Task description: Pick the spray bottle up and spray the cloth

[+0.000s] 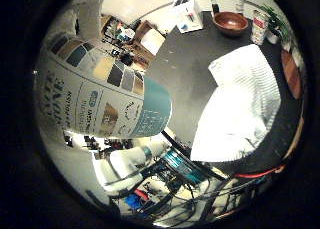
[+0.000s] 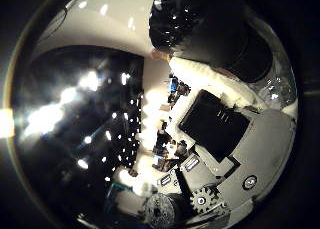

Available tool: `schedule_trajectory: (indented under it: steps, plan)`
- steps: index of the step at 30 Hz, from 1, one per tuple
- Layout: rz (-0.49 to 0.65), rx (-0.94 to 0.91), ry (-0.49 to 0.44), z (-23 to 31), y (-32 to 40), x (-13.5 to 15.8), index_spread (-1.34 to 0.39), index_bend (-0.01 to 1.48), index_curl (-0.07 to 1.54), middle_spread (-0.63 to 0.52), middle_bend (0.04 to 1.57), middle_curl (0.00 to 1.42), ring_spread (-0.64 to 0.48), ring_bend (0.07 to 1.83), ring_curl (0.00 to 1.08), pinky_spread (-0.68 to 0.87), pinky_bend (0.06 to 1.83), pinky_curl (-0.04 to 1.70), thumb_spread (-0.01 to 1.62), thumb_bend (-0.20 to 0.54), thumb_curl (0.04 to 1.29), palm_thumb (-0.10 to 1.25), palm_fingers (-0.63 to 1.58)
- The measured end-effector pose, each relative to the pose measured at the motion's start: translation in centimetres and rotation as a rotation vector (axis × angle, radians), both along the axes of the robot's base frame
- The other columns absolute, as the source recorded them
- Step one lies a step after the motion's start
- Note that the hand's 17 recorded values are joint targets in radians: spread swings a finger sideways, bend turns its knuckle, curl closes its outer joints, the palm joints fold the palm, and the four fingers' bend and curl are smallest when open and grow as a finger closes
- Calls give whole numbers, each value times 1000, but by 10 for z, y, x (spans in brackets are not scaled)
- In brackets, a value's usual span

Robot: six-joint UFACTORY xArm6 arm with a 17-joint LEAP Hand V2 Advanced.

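Your white-and-black hand (image 2: pixel 225 154) looks curled round the white labelled spray bottle (image 1: pixel 100 96), lifted close to the palm; the white ribbed cloth (image 1: pixel 240 104) lies on the dark tabletop (image 1: pixel 185 69), three o'clock of the bottle. Pickup appears done; spraying remains.

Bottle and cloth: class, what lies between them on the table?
Nothing: in the little finger side view, only bare dark table separates the bottle from the cloth.
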State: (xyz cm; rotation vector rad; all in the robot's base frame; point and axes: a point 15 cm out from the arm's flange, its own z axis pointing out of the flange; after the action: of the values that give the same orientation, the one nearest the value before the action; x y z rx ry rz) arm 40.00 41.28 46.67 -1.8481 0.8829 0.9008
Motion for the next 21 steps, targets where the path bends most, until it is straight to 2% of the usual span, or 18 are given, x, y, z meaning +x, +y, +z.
schedule_trajectory:
  steps: [6, 12, 16, 21]
  plan:
    - [15, 66, -4, -37, 36, -1, -207, 1176, 672, -88, 1343, 587, -166, 1454, 566, -239, 1058, 1114, 1054, -13, 713, 999, 1213]
    - [-1, 46, -3, -83, 56, 12, -207, 1175, 674, -87, 1343, 587, -159, 1455, 567, -237, 1059, 1113, 1054, -13, 720, 998, 1213]
    - [9, 49, 37, -107, 72, 10, -207, 1175, 674, -87, 1343, 587, -157, 1455, 567, -236, 1059, 1112, 1054, -13, 723, 997, 1213]
    - [-17, 53, 55, -129, 73, 22, -206, 1174, 675, -87, 1343, 587, -156, 1455, 567, -236, 1060, 1112, 1054, -13, 725, 997, 1213]
